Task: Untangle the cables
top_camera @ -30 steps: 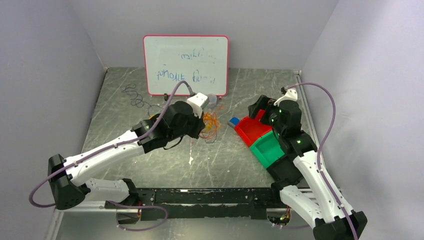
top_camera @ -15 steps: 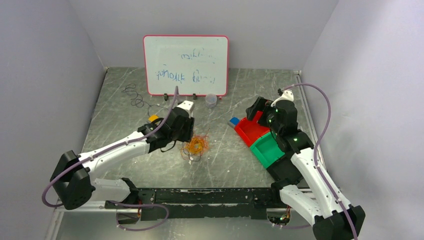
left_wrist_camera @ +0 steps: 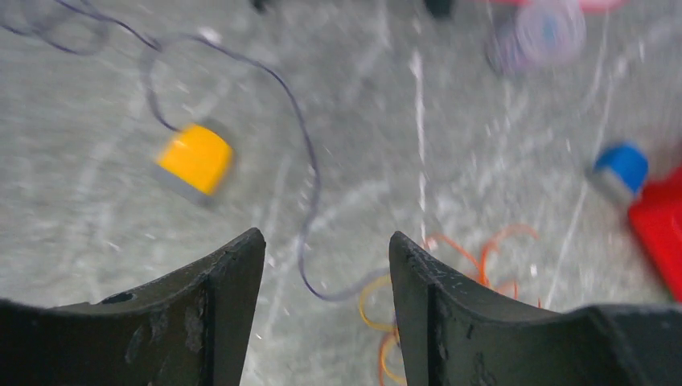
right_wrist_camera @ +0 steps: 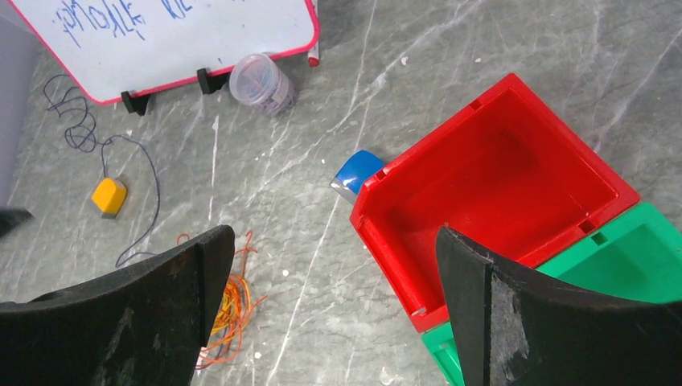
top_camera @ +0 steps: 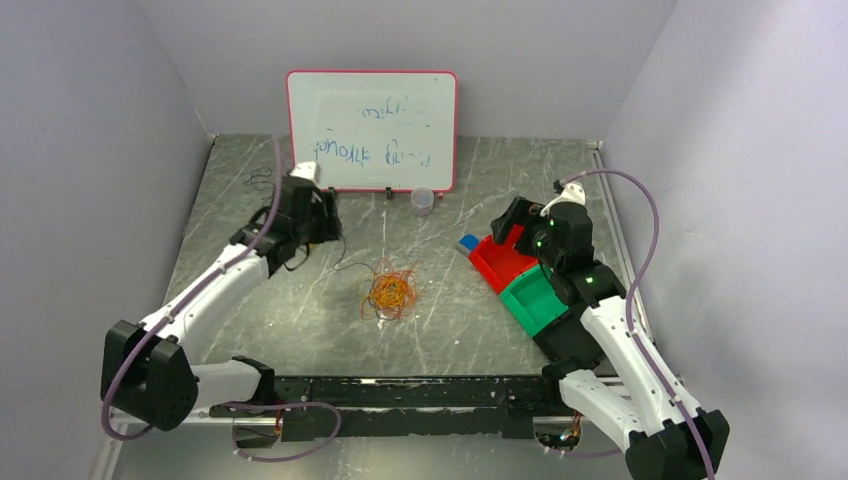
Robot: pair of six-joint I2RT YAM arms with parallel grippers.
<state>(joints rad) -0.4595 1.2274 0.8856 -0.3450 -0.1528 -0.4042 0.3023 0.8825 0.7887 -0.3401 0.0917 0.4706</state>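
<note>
Table point(top_camera: 470, 330), grey marbled top, seen from above and from both wrists.

Cables point(top_camera: 390, 292): a small loopy tangle, mostly orange with some yellow. It lies flat on the table near the middle, slightly toward the near edge. Neither gripper touches it. A few loose loops trail off its left and near sides.

Dark strand point(left_wrist_camera: 312, 181): a single thin wire. It coils at the far left by the whiteboard point(top_camera: 372, 130), curves past a yellow block point(left_wrist_camera: 195, 158), and runs on toward the orange tangle. Whether it joins the tangle cannot be told.

Left gripper point(left_wrist_camera: 326, 241): hangs over the far-left part of the table, well left of and beyond the tangle. Fingers parted, nothing between them; only bare table and the dark strand show through the gap. Its wrist view is blurred. The edge of the orange loops shows just beside the right finger.

Right gripper point(right_wrist_camera: 334, 237): spread wide and empty, over the right side of the table. It looks down on a red bin point(right_wrist_camera: 499, 185) and a green bin point(right_wrist_camera: 635, 257), which touch each other.

A blue cap point(right_wrist_camera: 358, 173) rests against the red bin's left corner. A small clear cup point(right_wrist_camera: 261, 82) lies at the foot of the whiteboard, which stands on black feet at the far edge.

The tangle sits well left of the bins, with open table between.
</note>
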